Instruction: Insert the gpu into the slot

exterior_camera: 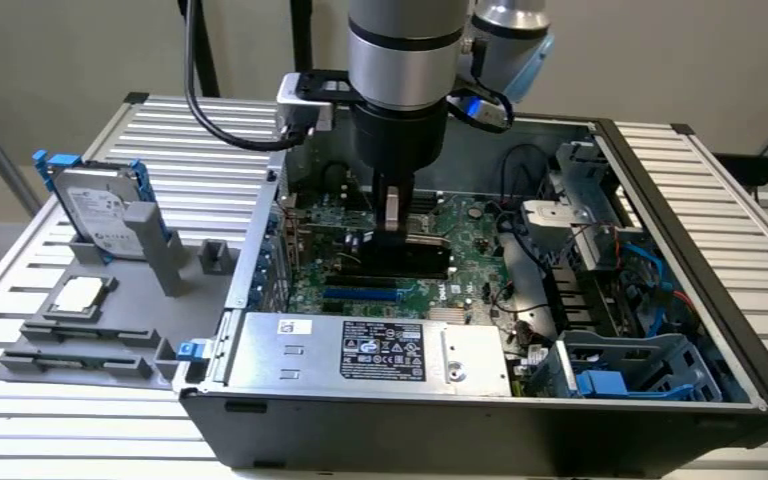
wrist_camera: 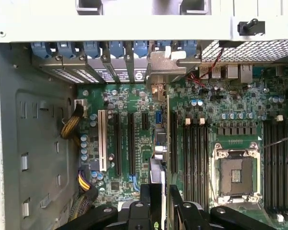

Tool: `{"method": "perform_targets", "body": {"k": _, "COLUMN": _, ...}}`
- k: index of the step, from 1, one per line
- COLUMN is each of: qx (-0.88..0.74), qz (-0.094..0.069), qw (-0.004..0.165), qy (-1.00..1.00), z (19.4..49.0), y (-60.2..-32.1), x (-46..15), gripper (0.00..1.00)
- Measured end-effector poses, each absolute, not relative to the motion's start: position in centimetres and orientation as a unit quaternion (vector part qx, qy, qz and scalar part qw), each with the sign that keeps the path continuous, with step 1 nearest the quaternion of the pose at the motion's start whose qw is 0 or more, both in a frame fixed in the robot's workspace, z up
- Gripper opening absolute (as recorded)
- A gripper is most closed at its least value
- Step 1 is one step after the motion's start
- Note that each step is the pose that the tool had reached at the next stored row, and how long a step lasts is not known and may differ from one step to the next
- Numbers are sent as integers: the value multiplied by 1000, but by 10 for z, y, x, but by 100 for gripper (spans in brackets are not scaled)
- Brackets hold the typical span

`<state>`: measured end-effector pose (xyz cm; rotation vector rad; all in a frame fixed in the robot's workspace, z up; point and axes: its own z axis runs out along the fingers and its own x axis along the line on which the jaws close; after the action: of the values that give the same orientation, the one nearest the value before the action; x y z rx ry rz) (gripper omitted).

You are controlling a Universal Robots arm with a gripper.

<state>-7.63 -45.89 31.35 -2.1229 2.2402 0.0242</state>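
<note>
The gpu [exterior_camera: 408, 262] is a flat black card standing on edge over the green motherboard [exterior_camera: 471, 225] inside the open case. My gripper [exterior_camera: 394, 238] comes straight down onto the card's top edge. In the wrist view the gpu [wrist_camera: 165, 143] shows edge-on, running from its silver bracket [wrist_camera: 164, 61] at the case's rear wall back between my fingers. My gripper [wrist_camera: 159, 207] is shut on it, one black finger on each face. The slot [exterior_camera: 364, 295], a bright-blue strip, lies just beside the card, toward the power-supply box. Whether the card's lower edge touches the board I cannot tell.
A silver labelled power-supply box [exterior_camera: 371, 350] fills the near side of the case. Cables and a drive cage [exterior_camera: 624, 365] crowd the exterior view's right. Black memory slots [wrist_camera: 194, 153] and the CPU socket [wrist_camera: 236, 175] flank the card. Outside the case, a hard drive [exterior_camera: 97, 210] stands in a grey fixture.
</note>
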Motion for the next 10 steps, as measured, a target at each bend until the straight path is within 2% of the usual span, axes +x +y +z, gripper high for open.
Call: {"method": "perform_targets", "body": {"k": 10, "qx": -688, "qz": 6, "qw": 30, "qy": 725, "z": 299, "y": -459, "x": -83, "gripper": 26}}
